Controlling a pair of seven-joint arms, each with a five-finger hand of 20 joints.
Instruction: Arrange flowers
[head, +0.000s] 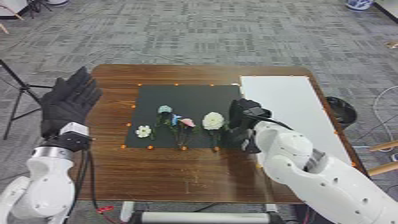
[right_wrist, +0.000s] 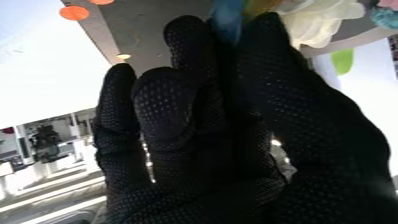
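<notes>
Carpet (head: 191, 35) in grey spreads beneath a brown wooden table (head: 115, 172). On the table's right side lies a white sheet (head: 284, 100), and left of it a black mat (head: 191, 95). A black tripod (head: 18, 102) stands left of the table, and a black bin (head: 341, 111) stands just beyond its right edge. The left hand (head: 69, 100) is raised by the table's left edge, open, its fingers straight and spread. The right hand (head: 242, 120) is at the mat's right side, near the largest flower; its fingers are bent, the thumb close alongside. A blue strip (right_wrist: 227, 17) appears between their tips; whether it is gripped cannot be told.

The flowers lie on the mat: the large white flower (head: 213, 120) nearest the right hand, then leftward a pink flower (head: 187, 122), a blue flower (head: 176, 119) and, a little farther back, a pale blue flower (head: 165, 109). A small white flower (head: 143, 131) lies at the left end, nearer the near edge. Smallest are the orange dots (head: 184, 148) along the edges of mat and sheet.
</notes>
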